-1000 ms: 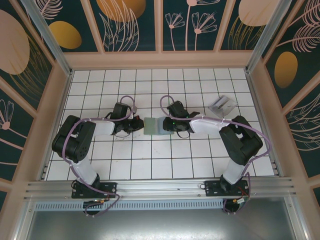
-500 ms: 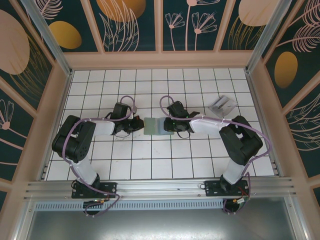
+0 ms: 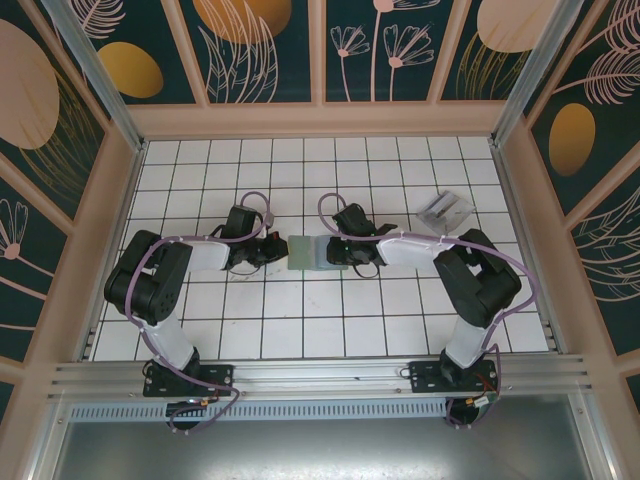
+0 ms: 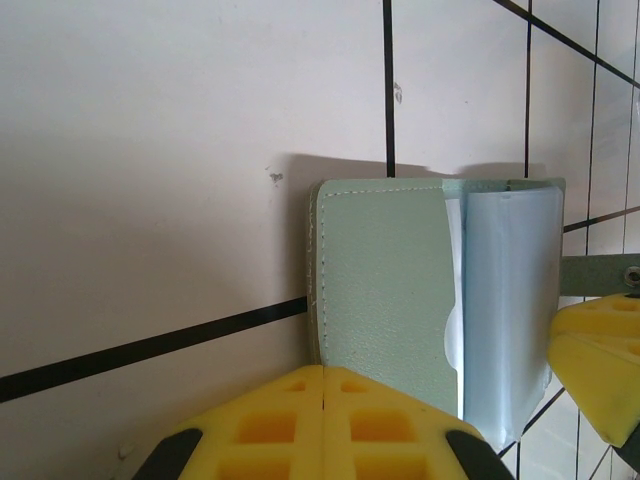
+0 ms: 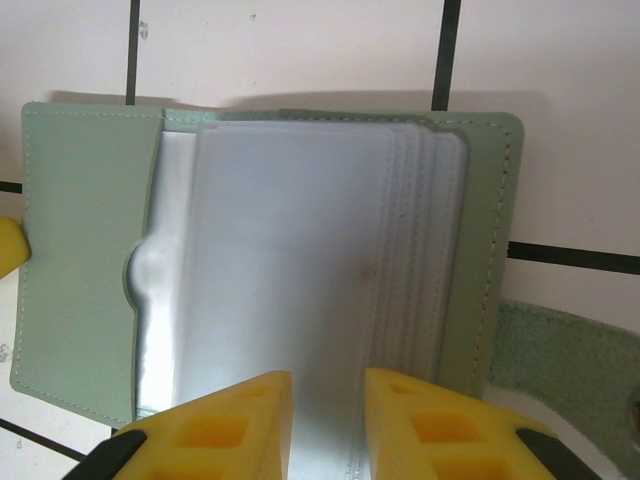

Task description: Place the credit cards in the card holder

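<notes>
Right wrist view has the card holder lying open on the white tiled table, green flap to one side and a fan of clear sleeves across the middle. The right tool sits at the near edge of those sleeves with its yellow fingers a narrow gap apart. The top sleeve runs into that gap, but I cannot tell if they bite on it.

From the left wrist view, the left tool is fully closed at the edge of the green flap. It seems to be pinning the holder in place, though a true pinch is hard to confirm.

My guess is that the step is getting one sleeve ready for loading. To do that well, the left tool should hold the flap flat. The right tool should take only the top leaf, since grabbing the whole fan would drag the holder along.

Every sleeve looks bare, and so does the notched green pocket; I see no card inside. The credit cards lie in a small bunch towards the far right of the table, well apart from the holder.
</notes>
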Tool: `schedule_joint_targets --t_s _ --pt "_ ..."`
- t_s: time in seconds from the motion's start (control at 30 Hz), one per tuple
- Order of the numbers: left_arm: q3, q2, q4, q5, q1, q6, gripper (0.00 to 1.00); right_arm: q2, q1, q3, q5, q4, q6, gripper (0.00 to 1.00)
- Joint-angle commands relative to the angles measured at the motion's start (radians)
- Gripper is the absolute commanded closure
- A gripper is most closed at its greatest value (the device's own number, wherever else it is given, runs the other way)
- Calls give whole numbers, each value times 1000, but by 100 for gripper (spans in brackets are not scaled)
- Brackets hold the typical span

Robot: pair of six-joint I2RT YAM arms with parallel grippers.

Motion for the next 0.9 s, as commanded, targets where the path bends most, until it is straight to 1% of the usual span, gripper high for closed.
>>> schedule_joint_targets --t_s 0.0,0.17,0.37,0.63,0.87 --pt "14 13 -12 14 4 7 97 8 8 15 -8 11 6 75" --pt "19 16 -15 16 3 8 97 9 8 25 -9 10 3 79" --pt "18 17 -17 17 3 9 97 15 8 21 -34 38 9 79" --pt "11 15 -14 16 4 7 97 20 6 5 -72 89 28 80" --pt "7 17 -10 17 4 4 97 -8 -6 -33 -125 159 50 80"
